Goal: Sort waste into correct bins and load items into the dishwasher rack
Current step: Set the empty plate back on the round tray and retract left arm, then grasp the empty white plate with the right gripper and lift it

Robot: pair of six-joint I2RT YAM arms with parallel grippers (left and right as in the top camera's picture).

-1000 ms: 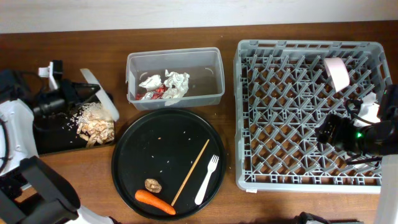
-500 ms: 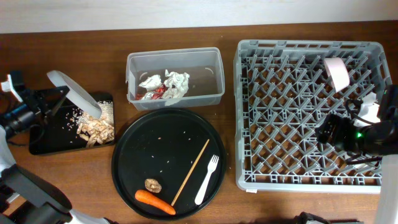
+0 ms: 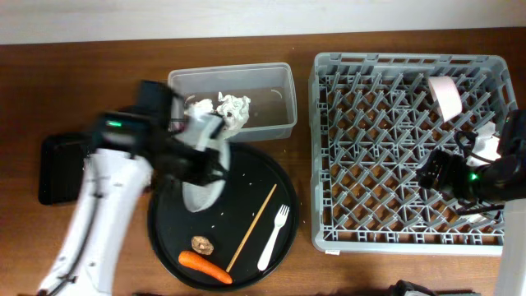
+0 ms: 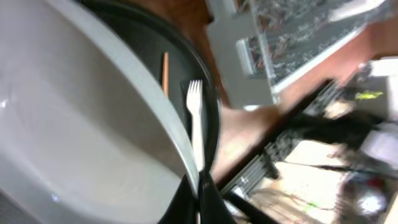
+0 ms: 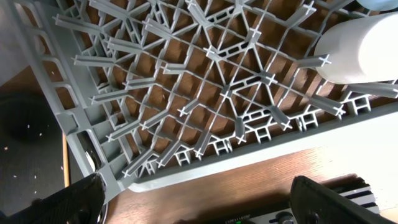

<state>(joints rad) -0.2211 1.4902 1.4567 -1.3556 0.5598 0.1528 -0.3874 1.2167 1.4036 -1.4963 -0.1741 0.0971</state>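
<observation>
The left gripper pinches the rim of the plate, holding it tilted over the far left part of the round tray, just near of the tub with its tissues. On the tray's near part lie the carrot, lump, chopstick and fork. The right gripper hangs with fingers spread wide over the near right of the rack; the bowl stands at its far right.
</observation>
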